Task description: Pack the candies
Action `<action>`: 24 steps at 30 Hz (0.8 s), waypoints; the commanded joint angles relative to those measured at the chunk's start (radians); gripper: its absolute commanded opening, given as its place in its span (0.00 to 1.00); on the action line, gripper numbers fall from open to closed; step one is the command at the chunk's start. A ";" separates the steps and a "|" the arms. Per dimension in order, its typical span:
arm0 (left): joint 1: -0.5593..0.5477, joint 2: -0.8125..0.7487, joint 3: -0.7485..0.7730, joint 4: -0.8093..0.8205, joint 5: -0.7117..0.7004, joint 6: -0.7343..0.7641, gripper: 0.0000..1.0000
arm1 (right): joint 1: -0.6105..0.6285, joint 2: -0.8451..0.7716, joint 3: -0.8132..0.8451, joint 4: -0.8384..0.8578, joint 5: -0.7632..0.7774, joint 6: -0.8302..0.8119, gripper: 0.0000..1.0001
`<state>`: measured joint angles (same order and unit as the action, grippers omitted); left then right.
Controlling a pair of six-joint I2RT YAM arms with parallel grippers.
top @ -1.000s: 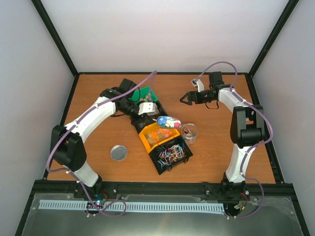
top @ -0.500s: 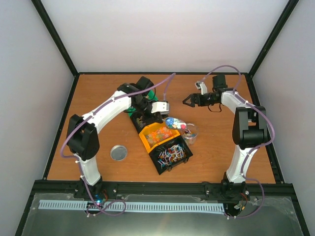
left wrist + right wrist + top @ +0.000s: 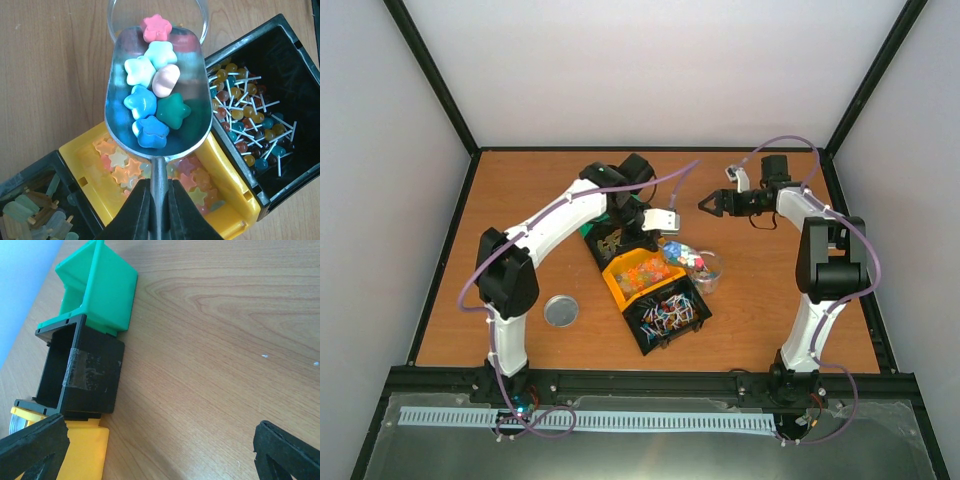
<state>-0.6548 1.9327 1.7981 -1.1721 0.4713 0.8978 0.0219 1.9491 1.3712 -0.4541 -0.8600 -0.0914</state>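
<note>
White arm shells (image 3: pixel 545 222), black joints (image 3: pixel 506 283), purple looping cables (image 3: pixel 780 139), matte black right pincer (image 3: pixel 162 425)

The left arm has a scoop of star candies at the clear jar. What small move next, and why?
Probably tilt the scoop forward: its lip overhangs the jar, the candies sit near that lip, and the left end effector is clamped on the handle, so they should slide in.

Metal scoop (image 3: pixel 119 127) of star-shaped candies (image 3: pixel 149 97) in left gripper (image 3: pixel 159 202), above clear jar (image 3: pixel 125 12)

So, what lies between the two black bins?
The yellow bin of star-shaped candies lies between them, as the left wrist view shows.
</note>
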 commanded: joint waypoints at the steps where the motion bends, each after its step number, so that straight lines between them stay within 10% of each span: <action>1: -0.043 0.021 0.073 -0.083 -0.052 0.009 0.01 | -0.019 -0.034 -0.017 0.027 -0.025 0.002 1.00; 24: -0.109 0.100 0.301 -0.235 -0.184 -0.060 0.01 | -0.039 -0.054 -0.065 0.038 -0.054 0.024 1.00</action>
<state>-0.7532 2.0228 2.0373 -1.3640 0.3073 0.8646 -0.0082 1.9324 1.3201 -0.4385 -0.8894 -0.0776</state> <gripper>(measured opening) 0.082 0.999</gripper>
